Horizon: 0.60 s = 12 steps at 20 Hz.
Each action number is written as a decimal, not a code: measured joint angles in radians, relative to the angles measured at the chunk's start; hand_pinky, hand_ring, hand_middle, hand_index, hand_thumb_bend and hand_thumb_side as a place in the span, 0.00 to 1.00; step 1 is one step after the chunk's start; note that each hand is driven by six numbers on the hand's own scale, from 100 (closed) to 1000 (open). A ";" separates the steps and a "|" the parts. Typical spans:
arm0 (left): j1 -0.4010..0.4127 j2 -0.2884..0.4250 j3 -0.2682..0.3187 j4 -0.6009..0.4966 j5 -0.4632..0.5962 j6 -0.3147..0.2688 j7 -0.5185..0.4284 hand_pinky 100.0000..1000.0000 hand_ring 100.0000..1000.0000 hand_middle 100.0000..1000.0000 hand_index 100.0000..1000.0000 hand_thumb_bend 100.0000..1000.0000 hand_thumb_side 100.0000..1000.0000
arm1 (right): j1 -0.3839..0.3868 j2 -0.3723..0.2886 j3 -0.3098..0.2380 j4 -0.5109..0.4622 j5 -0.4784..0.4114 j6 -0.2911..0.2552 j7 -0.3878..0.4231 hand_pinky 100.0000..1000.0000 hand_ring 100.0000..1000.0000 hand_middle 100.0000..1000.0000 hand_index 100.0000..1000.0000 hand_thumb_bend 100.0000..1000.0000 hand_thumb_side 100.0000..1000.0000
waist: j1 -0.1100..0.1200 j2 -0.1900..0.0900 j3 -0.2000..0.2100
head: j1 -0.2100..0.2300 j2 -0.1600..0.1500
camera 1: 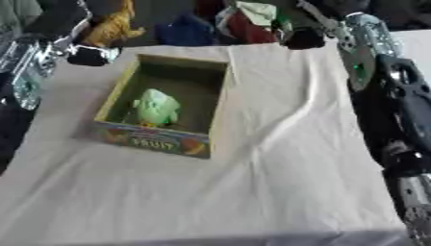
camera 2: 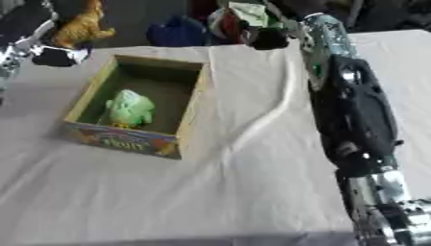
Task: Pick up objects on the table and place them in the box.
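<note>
– Box point(camera 1: 151, 139) sits left of centre on the white cloth point(camera 1: 252, 192), open side up, with a pale green toy point(camera 1: 158, 108) lying in it near the front wall. What do you want to know?

– Where are your hands, and is either one holding anything?

– My right hand point(camera 2: 269, 39) is stretched out to the far edge of the table, clear of the red, white and green things in the background. My left hand point(camera 1: 91, 55) is at the far left, just beyond the box's back corner and below an orange animal figure point(camera 1: 114, 26). Both show as dark shapes, and I cannot tell whether either is open, closed or gripping.

– How do you expect that pale green one to handle?

– I judge it light and probably soft, since it looks bulgy and rounded, not hard-edged. I'd take it around the middle of the body so it can't fold or swing. The orange figure looks stiffer, with a thin neck and tail. I'd hold that by the trunk, because narrow parts may slip out.

– Anything else to watch?

– The cloth has a long ridge running toward the box, so I'd lift things over it instead of dragging. A blue thing point(camera 1: 185, 31) lies between the orange figure and the red, white and green things.
</note>
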State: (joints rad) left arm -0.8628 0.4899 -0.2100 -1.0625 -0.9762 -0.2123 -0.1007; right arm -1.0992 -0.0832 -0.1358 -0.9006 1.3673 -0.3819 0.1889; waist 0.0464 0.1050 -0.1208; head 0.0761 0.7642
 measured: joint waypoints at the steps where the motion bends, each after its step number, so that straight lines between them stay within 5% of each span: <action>1: 0.000 -0.015 -0.008 0.001 -0.003 -0.006 -0.006 0.46 0.29 0.23 0.32 0.07 0.36 | 0.000 0.001 0.000 0.000 -0.002 0.000 0.000 0.71 0.75 0.82 0.88 0.00 0.48 | 0.000 0.000 -0.004 | 0.001 0.000; 10: 0.002 -0.139 -0.027 0.081 -0.118 -0.015 0.018 0.52 0.37 0.32 0.42 0.19 0.37 | 0.000 0.030 0.000 -0.002 -0.017 -0.006 0.006 0.71 0.75 0.82 0.88 0.00 0.50 | -0.002 0.005 -0.040 | 0.020 0.000; 12: 0.010 -0.151 -0.028 0.097 -0.142 -0.021 0.027 0.57 0.46 0.43 0.54 0.32 0.39 | 0.000 0.035 0.000 -0.003 -0.019 -0.008 0.008 0.71 0.75 0.82 0.88 0.00 0.50 | -0.002 0.007 -0.041 | 0.023 0.000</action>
State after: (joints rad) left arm -0.8524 0.3392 -0.2381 -0.9658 -1.1185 -0.2331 -0.0741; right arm -1.0989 -0.0483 -0.1353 -0.9040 1.3480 -0.3897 0.1967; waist 0.0442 0.1119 -0.1618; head 0.0989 0.7642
